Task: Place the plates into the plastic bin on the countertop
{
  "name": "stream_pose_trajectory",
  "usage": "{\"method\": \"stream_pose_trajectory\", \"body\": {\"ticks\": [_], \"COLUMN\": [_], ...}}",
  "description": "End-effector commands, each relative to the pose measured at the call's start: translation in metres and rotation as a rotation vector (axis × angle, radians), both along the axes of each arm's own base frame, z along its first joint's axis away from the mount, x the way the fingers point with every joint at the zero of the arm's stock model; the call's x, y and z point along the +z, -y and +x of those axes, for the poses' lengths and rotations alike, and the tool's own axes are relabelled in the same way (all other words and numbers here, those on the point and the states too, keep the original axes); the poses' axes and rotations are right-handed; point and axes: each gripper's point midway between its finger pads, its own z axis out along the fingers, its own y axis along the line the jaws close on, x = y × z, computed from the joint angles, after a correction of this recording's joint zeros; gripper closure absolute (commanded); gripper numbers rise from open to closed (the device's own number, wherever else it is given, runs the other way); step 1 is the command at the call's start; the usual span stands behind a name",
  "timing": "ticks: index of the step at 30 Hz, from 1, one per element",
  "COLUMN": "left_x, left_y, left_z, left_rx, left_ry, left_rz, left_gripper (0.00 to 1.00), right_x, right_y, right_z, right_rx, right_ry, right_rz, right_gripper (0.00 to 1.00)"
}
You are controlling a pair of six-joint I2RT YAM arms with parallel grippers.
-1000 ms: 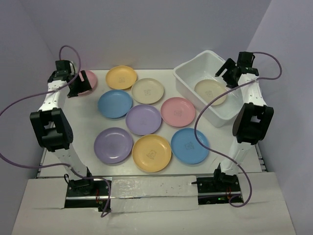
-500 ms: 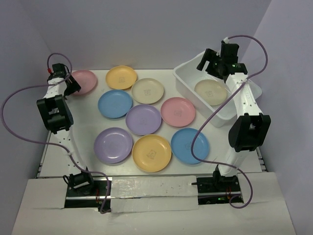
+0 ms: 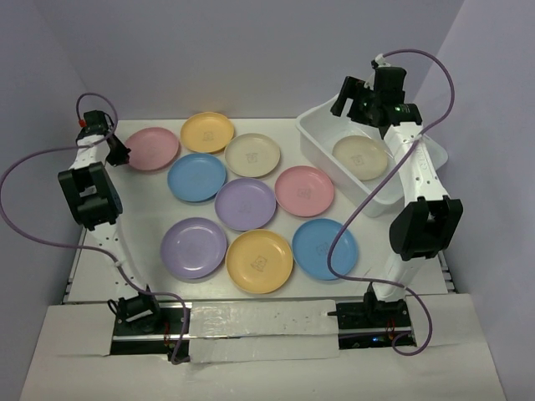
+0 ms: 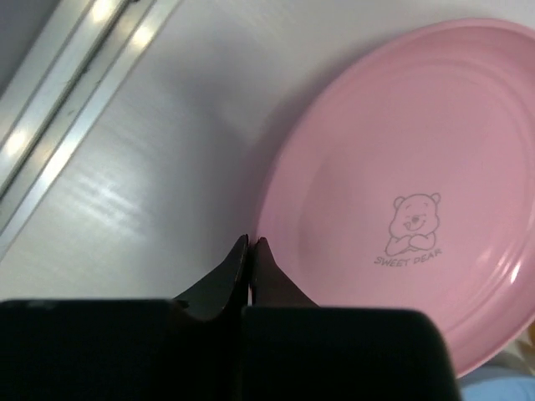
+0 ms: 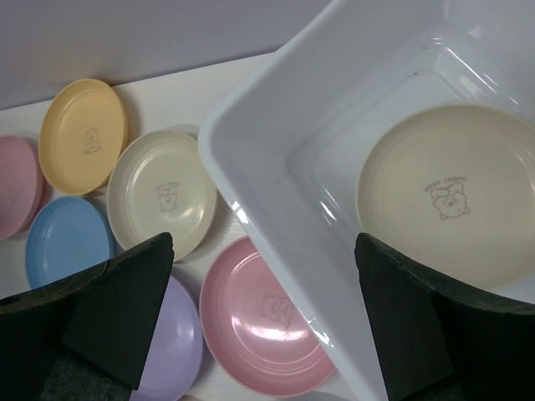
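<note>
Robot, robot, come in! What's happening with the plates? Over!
Left gripper shut, holding rim of the pink plate. Right gripper open, empty, above the plastic bin. One beige plate inside, nine on the countertop. Nothing blocking.

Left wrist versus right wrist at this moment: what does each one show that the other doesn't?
Only the left wrist view shows the left pincer, shut, with its tips at the rim of the far-left pink plate, and the table's edge rail. Only the right wrist view shows the right pincer, open, the plastic bin holding a beige plate, and the yellow plate. Both show the far-left pink plate and the white countertop.
</note>
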Motion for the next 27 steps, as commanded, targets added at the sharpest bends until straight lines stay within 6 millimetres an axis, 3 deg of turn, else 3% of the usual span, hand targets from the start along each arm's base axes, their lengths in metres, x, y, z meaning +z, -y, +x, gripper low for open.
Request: {"method": "stream_pose_trajectory", "body": {"ticks": [1, 4, 6, 11, 14, 20, 23, 27], "left_x": [0.102, 0.162, 0.194, 0.239, 0.237, 0.228, 0.231, 0.238], "left_y": [-0.024, -0.030, -0.023, 0.045, 0.119, 0.241, 0.283, 0.310], "left_z": [-0.016, -0.024, -0.029, -0.039, -0.055, -0.085, -0.097, -0.107], "left_rx": [0.030, 0.023, -0.025, -0.340, -0.601, -0.985, -1.113, -1.206], "left_ry": [0.155, 0.271, 0.337, 0.469, 0.491, 0.506, 0.521, 0.551], "left_rz": [0.019, 0.072, 0.106, 0.141, 0.122, 0.081, 0.072, 0.056], "left_gripper": [1.00, 1.00, 1.00, 1.00, 1.00, 1.00, 1.00, 1.00], "right_x": [0.039, 0.036, 0.038, 0.044, 0.041, 0.047, 0.040, 0.022], "right_y": [-0.027, -0.042, -0.057, -0.105, -0.142, -0.198, -0.220, -0.225], "right_z": [0.009, 0.016, 0.019, 0.017, 0.009, -0.003, -0.011, -0.011], "right_rx": [0.111, 0.160, 0.204, 0.343, 0.437, 0.575, 0.628, 0.611], "right_ry": [0.105, 0.098, 0.101, 0.118, 0.112, 0.155, 0.158, 0.125], "right_rz": [0.043, 0.076, 0.104, 0.119, 0.128, 0.105, 0.061, 0.017], "right_gripper": [0.04, 0.04, 0.04, 0.03, 0.00, 0.00, 0.00, 0.03]}}
